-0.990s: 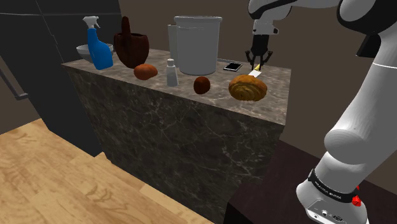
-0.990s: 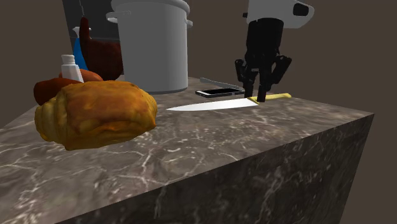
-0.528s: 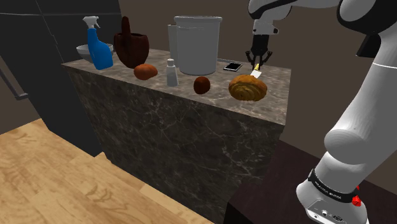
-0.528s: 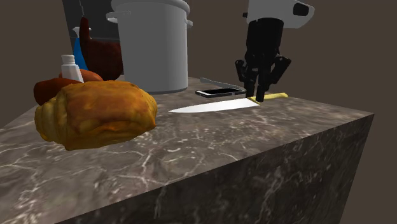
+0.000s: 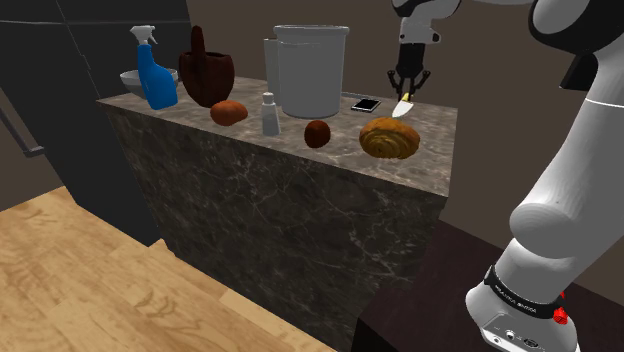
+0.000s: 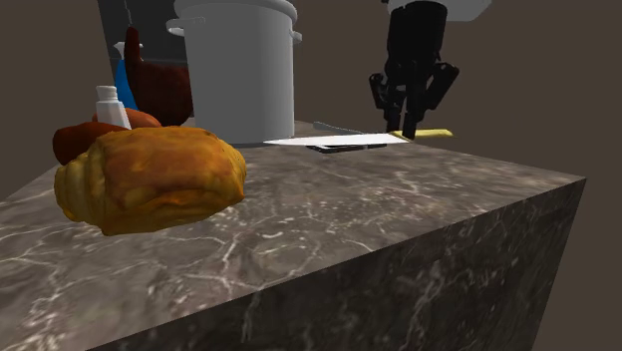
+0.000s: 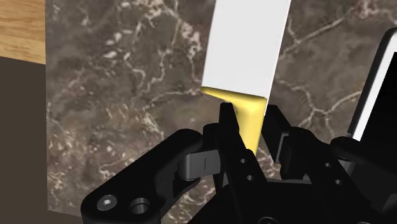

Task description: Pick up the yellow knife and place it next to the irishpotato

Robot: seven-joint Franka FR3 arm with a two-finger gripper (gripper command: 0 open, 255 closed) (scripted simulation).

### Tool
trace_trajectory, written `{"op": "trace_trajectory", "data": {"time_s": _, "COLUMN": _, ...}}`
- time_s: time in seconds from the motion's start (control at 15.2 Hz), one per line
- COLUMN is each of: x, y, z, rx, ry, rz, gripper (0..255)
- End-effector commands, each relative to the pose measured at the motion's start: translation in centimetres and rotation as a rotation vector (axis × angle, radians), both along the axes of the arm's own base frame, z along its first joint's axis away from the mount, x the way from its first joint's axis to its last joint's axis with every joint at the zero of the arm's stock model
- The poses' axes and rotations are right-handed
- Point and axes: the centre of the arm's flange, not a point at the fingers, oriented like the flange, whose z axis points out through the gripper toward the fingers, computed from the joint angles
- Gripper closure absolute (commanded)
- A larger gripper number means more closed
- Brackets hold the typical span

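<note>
One knife (image 7: 247,44): stiff, probably light, slick white blade, yellow handle. My claw (image 7: 249,124) pinches the handle beside the blade, above the bench (image 6: 419,219); I judge it may pivot.

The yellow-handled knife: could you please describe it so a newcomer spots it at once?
On the marble counter, look to the shoulder view's right of the grey pot. There, black jaws hold the knife off the top; unlike the dark phone nearby, it has a white blade and yellow handle.
</note>
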Motion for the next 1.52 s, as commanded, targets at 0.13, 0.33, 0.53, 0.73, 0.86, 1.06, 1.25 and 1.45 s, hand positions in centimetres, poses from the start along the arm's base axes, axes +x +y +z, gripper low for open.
{"op": "trace_trajectory", "data": {"time_s": 0.13, "x": 0.0, "y": -0.1, "z": 2.1, "rx": 0.0, "ry": 0.0, "rz": 0.0, "gripper": 255}}
{"op": "trace_trajectory", "data": {"time_s": 0.33, "x": 0.0, "y": -0.1, "z": 3.7, "rx": 0.0, "ry": 0.0, "rz": 0.0, "gripper": 255}}
{"op": "trace_trajectory", "data": {"time_s": 0.53, "x": 0.0, "y": -0.1, "z": 5.3, "rx": 0.0, "ry": 0.0, "rz": 0.0, "gripper": 255}}
{"op": "trace_trajectory", "data": {"time_s": 0.73, "x": 0.0, "y": -0.1, "z": 6.9, "rx": 0.0, "ry": 0.0, "rz": 0.0, "gripper": 255}}
{"op": "trace_trajectory", "data": {"time_s": 0.86, "x": 0.0, "y": -0.1, "z": 8.0, "rx": 0.0, "ry": 0.0, "rz": 0.0, "gripper": 255}}
{"op": "trace_trajectory", "data": {"time_s": 1.06, "x": 0.0, "y": -0.1, "z": 9.5, "rx": 0.0, "ry": 0.0, "rz": 0.0, "gripper": 255}}
{"op": "trace_trajectory", "data": {"time_s": 1.25, "x": 0.0, "y": -0.1, "z": 10.7, "rx": 0.0, "ry": 0.0, "rz": 0.0, "gripper": 255}}
{"op": "trace_trajectory", "data": {"time_s": 1.45, "x": 1.4, "y": 3.6, "z": 10.8, "rx": 0.0, "ry": 0.0, "rz": 0.0, "gripper": 255}}
